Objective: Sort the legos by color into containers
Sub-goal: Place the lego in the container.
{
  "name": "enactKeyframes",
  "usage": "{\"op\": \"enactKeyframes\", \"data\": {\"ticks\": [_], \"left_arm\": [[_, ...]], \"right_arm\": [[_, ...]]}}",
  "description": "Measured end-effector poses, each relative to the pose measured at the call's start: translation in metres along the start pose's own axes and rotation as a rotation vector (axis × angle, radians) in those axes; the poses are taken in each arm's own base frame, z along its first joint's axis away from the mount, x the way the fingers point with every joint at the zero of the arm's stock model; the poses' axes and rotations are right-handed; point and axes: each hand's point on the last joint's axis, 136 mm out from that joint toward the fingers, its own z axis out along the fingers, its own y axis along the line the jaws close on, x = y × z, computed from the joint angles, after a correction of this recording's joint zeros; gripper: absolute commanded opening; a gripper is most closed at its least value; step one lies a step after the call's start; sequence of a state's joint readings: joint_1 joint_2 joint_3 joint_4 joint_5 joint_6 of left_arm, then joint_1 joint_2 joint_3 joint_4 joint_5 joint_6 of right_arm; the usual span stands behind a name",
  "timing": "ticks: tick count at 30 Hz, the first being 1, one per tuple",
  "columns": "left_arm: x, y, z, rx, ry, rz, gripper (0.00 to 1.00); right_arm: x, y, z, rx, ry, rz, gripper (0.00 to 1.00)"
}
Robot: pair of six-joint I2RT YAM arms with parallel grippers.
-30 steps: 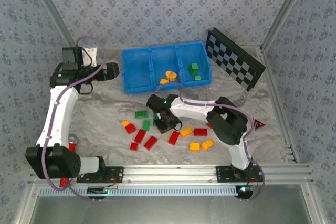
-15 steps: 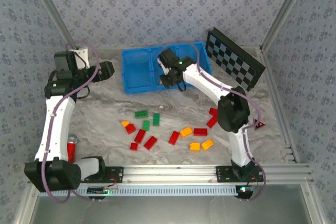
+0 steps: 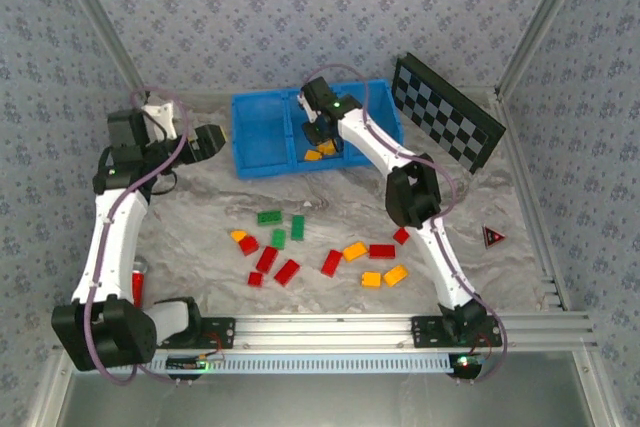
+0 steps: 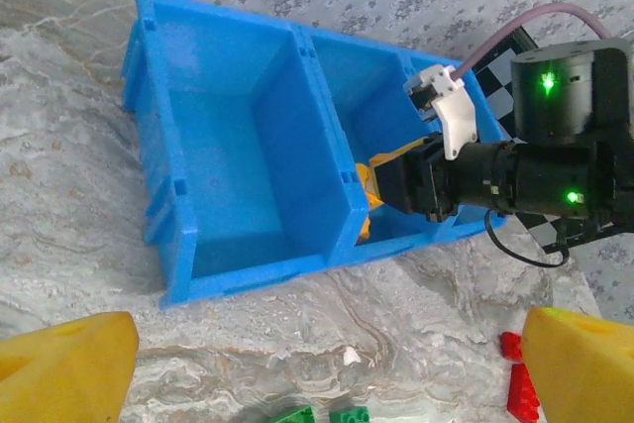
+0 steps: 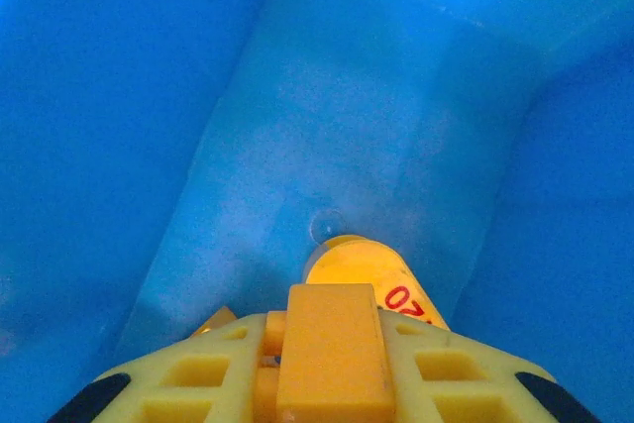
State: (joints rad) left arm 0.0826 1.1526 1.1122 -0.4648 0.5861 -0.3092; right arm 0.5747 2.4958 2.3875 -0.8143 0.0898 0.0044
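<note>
Brick [image 5: 332, 354] lengthwise between fingers [image 5: 406, 339], pointing into tray [image 5: 347, 126].

Right pincer [image 3: 319, 137] over blue tray [image 3: 262, 139] middle compartment, legos [image 3: 287, 271] scattered nearby

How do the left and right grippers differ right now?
Jaws: the left gripper is wide open, while the right gripper is only partly open.
Load: the left gripper holds nothing, while the right gripper pinches an orange brick.
Place: the left gripper hovers over the table beside the blue tray, while the right gripper is down inside the tray's middle compartment.
Both have yellow fingers.
</note>
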Motion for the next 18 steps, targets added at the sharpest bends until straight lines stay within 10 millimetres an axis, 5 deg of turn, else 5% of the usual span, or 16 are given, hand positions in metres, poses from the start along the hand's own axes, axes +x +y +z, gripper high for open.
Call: {"op": "enactKeyframes", "data": {"ticks": [5,8,18], "left_arm": [[0.034,-0.007,0.009,-0.107,0.091,0.057,0.98],[0.072,-0.014,0.021,-0.175,0.204,0.095,0.95],[0.216,0.009,0.045,-0.426,0.552,0.016,0.91]], "right_arm": [[0.009,0.003,0.015,-0.019,0.025,-0.018,0.32],[0.01,0.005,0.017,-0.029,0.028,-0.029,0.34],[0.012,0.007,0.016,-0.063,0.03,-0.059,0.46]]}}
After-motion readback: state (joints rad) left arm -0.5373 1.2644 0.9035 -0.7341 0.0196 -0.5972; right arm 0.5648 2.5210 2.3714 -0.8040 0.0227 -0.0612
